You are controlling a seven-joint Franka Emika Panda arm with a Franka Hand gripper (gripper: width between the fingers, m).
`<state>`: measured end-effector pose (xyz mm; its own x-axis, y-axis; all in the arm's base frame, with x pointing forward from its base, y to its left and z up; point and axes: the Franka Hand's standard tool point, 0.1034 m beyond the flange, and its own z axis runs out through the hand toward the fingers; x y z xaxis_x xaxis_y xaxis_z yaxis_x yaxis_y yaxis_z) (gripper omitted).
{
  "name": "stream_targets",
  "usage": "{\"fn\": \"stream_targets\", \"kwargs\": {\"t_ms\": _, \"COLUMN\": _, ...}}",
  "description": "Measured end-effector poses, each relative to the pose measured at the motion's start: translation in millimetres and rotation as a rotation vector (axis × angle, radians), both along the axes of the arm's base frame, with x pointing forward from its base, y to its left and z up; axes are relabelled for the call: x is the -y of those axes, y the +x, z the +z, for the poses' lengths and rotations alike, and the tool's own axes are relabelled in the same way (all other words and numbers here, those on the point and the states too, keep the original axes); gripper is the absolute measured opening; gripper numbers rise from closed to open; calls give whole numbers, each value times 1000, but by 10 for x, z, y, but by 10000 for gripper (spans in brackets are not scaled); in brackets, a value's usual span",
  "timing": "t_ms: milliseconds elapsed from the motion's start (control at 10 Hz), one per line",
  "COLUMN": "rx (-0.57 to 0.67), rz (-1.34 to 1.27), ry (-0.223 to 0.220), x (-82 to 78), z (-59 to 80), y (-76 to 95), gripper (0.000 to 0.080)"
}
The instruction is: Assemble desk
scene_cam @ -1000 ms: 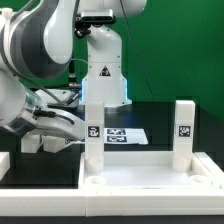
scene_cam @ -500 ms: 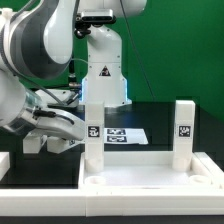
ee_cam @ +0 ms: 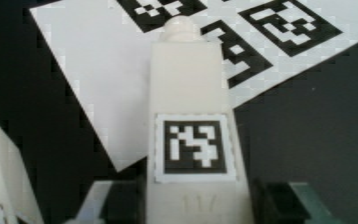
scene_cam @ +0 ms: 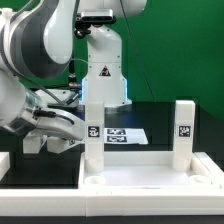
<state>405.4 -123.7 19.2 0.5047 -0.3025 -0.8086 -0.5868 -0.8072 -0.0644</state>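
My gripper [ee_cam: 197, 202] straddles a loose white leg [scene_cam: 92, 135], one finger [ee_cam: 112, 200] on each side of its tagged face. The jaws are set narrow, close to the leg's width, but I cannot tell whether the pads press on it. This leg lies flat on the table beside the desk panel [scene_cam: 150, 176], on the exterior view's left. The second leg [scene_cam: 184, 130] stands upright at the rear corner on the exterior view's right. The marker board [scene_cam: 126, 135] lies flat behind the panel, between both legs.
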Motion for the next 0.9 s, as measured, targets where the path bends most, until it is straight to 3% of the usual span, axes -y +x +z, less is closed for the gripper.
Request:
{"fn": "stream_targets", "kwargs": {"t_ms": 100, "rx": -13, "rz": -3, "ry": 33, "x": -3, "z": 263, "y": 31, "gripper": 284}}
{"fn": "stream_targets", "kwargs": {"t_ms": 300, "rx": 48, "rz": -4, "ry": 48, "x": -65, "z": 763, "y": 139, "gripper": 284}}
{"fn": "stream_targets", "kwargs": {"t_ms": 500, "rx": 74, "rz": -8, "ry": 58, "x": -267, "z": 1317, "y": 158, "gripper": 284}}
{"fn": "stream_targets", "kwargs": {"t_ms": 600, "rx": 63, "rz": -43, "ry": 14, "x": -355, "z": 1459, "y": 235, "gripper": 284}}
{"fn": "stream_targets", "kwargs": {"t_ms": 700, "rx": 101, "rz": -70, "ry": -44, "x": -432, "z": 1435, "y": 325, "gripper": 284}}
{"fn": "stream_targets", "kwargs": {"t_ms": 900, "rx": 246, "rz": -67, "ry": -105, "x": -456, "z": 1431, "y": 391, "gripper": 284}}
